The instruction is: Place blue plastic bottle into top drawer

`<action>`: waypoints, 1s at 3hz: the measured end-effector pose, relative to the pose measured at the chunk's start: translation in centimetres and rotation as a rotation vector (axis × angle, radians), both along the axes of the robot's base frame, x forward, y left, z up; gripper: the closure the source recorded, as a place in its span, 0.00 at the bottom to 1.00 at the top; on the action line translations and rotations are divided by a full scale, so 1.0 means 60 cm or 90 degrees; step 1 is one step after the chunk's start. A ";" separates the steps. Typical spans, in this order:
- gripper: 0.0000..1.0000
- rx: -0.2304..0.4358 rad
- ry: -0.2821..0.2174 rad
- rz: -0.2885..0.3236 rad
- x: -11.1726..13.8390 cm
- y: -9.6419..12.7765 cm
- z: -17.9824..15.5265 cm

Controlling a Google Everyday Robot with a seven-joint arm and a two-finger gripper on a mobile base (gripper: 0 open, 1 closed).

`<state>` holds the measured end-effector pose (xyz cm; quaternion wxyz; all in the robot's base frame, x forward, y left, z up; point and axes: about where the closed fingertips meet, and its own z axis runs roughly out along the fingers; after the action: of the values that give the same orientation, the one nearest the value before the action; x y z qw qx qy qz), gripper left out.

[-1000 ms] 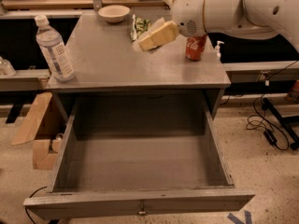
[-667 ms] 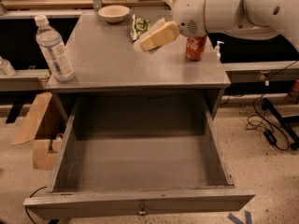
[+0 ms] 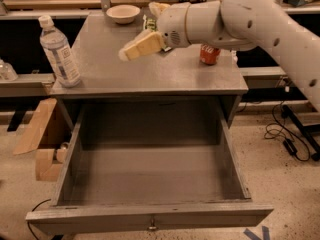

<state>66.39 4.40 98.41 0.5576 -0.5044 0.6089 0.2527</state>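
Gripper (image 3: 128, 51) hovers over the middle of the table (image 3: 150, 76); it is spread wide open. The blue plastic bottle (image 3: 59, 51) stands upright at the front-left corner, its label print unreadable. The top drawer (image 3: 150, 217) is pulled out below. A red can (image 3: 210, 54) stands near the right edge, its lettering unreadable.

One bottle (image 3: 59, 51), one can (image 3: 209, 54), one bowl (image 3: 123, 13), one drawer (image 3: 150, 218), one gripper (image 3: 136, 47) over cabinet top (image 3: 165, 76).

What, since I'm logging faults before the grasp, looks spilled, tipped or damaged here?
Nothing stands out. The blue plastic bottle stands upright at the cabinet top's front left corner, the red can stands upright at the right, the top drawer is pulled open, and the gripper hovers above the top.
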 end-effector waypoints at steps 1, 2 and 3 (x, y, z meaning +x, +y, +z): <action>0.00 0.029 0.027 -0.004 0.038 0.072 -0.037; 0.00 0.055 0.046 0.001 0.064 0.143 -0.074; 0.00 0.102 0.050 0.012 0.086 0.197 -0.091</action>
<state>71.57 16.22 92.95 0.5694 -0.4537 0.6034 0.3252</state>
